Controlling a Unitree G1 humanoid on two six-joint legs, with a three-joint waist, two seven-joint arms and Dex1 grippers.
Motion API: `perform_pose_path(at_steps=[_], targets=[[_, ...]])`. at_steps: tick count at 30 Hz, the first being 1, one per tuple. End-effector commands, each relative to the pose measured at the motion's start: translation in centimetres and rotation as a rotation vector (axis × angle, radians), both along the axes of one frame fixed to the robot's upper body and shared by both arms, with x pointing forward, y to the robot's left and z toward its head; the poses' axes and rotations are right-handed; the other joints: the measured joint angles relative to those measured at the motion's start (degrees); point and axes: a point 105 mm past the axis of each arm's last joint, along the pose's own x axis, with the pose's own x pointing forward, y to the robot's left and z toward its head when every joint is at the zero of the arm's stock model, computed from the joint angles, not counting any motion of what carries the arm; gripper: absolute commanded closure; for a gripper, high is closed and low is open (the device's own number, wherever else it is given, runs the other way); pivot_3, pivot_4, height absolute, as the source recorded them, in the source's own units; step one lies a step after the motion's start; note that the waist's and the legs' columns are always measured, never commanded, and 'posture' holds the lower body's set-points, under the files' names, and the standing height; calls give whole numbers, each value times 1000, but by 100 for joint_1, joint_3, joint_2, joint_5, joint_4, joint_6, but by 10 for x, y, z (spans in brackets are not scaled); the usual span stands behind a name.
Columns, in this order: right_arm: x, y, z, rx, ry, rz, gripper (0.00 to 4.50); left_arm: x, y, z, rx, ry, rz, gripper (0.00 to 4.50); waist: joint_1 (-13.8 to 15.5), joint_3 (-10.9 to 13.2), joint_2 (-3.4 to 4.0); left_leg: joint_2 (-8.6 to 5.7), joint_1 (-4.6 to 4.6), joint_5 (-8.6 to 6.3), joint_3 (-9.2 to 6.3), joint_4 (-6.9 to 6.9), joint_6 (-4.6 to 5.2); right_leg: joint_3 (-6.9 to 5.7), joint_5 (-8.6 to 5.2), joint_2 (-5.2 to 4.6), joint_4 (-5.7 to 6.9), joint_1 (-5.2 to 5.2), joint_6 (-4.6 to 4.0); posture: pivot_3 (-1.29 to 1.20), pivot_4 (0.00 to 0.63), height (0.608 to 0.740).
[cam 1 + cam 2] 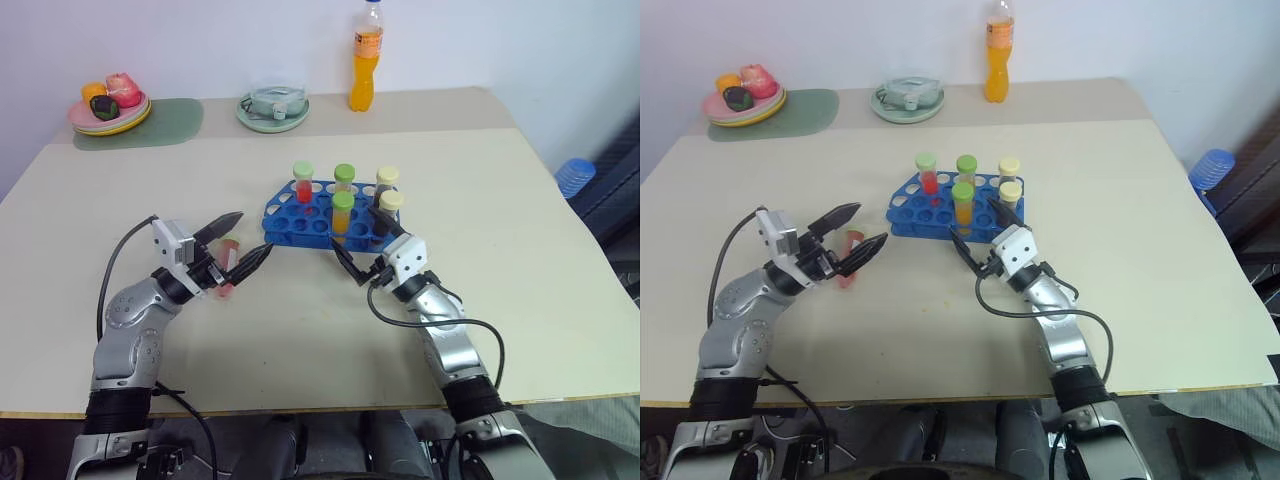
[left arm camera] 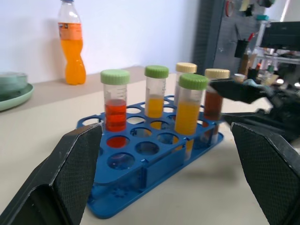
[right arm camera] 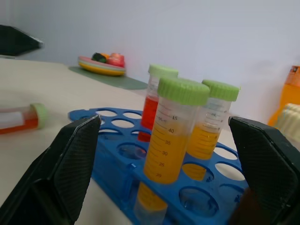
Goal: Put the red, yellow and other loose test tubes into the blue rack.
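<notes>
— What's on the table (image 1: 520,300) in front of me?

— The blue rack (image 1: 300,222) stands near the middle. A loose red tube (image 1: 227,262) lies on its side just left of it.

— And along the far edge?

— An orange drink bottle (image 1: 366,60), a pale green dish (image 1: 272,110), and a green mat (image 1: 170,122) carrying stacked plates (image 1: 110,117) of fruit.

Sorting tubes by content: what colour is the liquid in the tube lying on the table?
Red, in the loose tube, clearest in the right wrist view.
</notes>
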Motion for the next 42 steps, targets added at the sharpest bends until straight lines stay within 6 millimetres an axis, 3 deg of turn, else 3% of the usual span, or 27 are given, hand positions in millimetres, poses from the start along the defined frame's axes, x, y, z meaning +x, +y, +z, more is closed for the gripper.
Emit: perform_pose_path(at_steps=[1, 6, 11, 15, 19, 33, 42], targets=[[-21, -9, 12, -31, 3, 103, 29, 8, 6, 20, -81, -7, 91, 0, 29, 0, 0, 0, -1, 0, 0, 2, 0, 0, 0, -1, -2, 2, 0, 0, 150, 740], [-49, -32, 20, -127, 54, 225, 29, 18, 19, 34, -188, 84, 253, 0, 31, 0, -3, -3, -1, -1, -1, 5, 2, -1, 0, -8, -4, 6, 0, 0, 150, 740], [-54, -45, 42, -197, 30, 273, 29, 27, 28, 46, -232, 260, 407, 0, 21, 1, -5, 3, 1, -1, 0, 3, 2, 0, 0, -10, -4, 6, 1, 0, 150, 740], [-49, -47, 54, -181, 21, 280, 29, 29, 27, 19, 11, 731, 460, 0, 57, 5, -14, 1, -1, -1, -2, 8, 1, 1, 0, -7, 0, 7, 1, 0, 150, 740], [-47, -48, 55, -176, 23, 272, 29, 30, 19, 32, -1, 825, 420, 0, 110, 5, -16, -10, -1, -3, -3, 10, 5, 0, 0, -9, 2, 6, 2, 0, 150, 740], [-48, -52, 56, -158, 27, 244, 29, 64, 16, 3, 87, 1191, 628, 0, 151, 4, -20, -12, -2, 0, -2, 14, 0, 0, 2, -13, 3, 1, 6, 0, 150, 740], [-59, -52, 54, -182, 51, 295, 29, 70, 7, -12, 195, 1372, 644, 0, 139, 3, -20, -13, -4, 1, -1, 13, -1, 0, 2, -14, 10, -6, 7, 0, 150, 740]])
